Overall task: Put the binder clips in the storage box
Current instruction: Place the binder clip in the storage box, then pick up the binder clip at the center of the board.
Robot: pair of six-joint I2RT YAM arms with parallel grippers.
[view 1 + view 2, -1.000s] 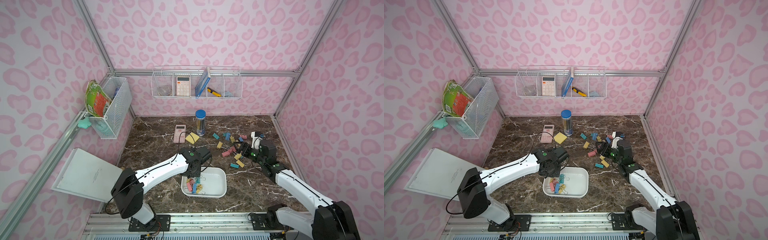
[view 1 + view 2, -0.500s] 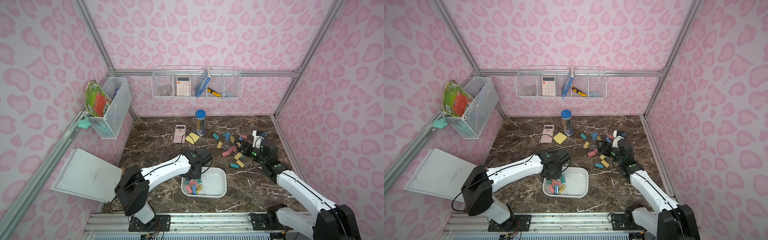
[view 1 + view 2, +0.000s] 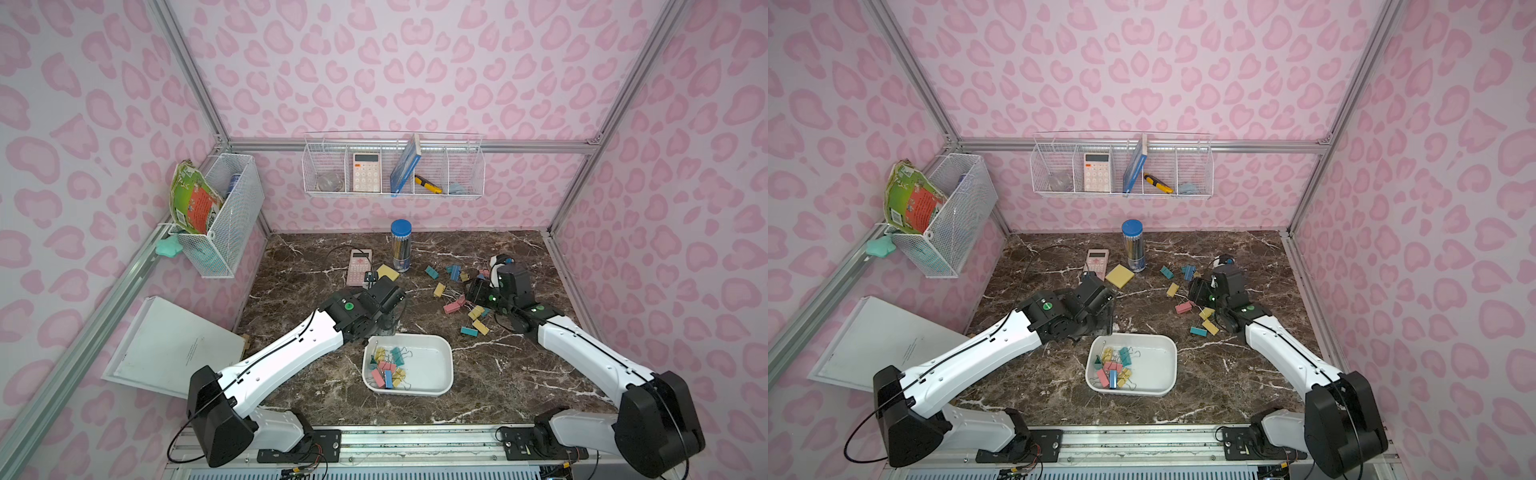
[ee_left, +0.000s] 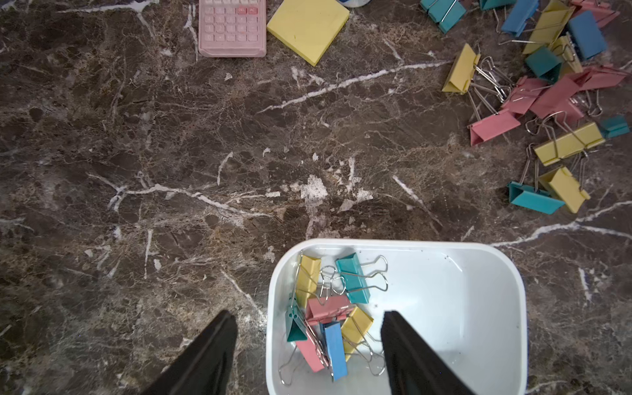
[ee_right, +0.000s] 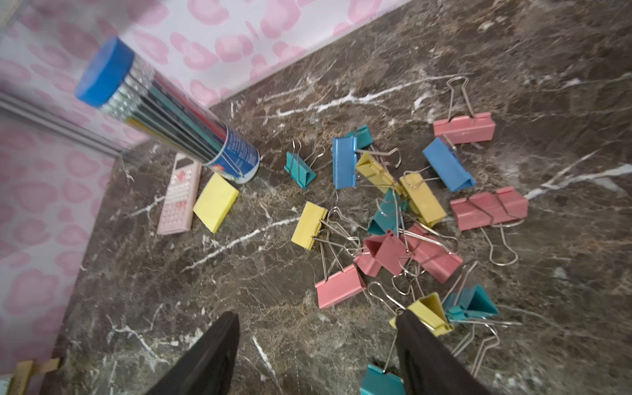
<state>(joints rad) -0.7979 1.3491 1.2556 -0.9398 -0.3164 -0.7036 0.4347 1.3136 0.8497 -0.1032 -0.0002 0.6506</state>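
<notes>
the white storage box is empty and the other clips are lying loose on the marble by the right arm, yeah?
Not quite. The storage box is not empty: the left wrist view shows a small heap of binder clips piled at one end of it. The rest holds: the other clips do lie loose on the marble by the right arm.

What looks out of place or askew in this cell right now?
The green booklet is bent and bulging out of the side mesh basket. The blue book leans diagonally in the back wall basket. The loose binder clips lie tangled by their wire handles.
</notes>
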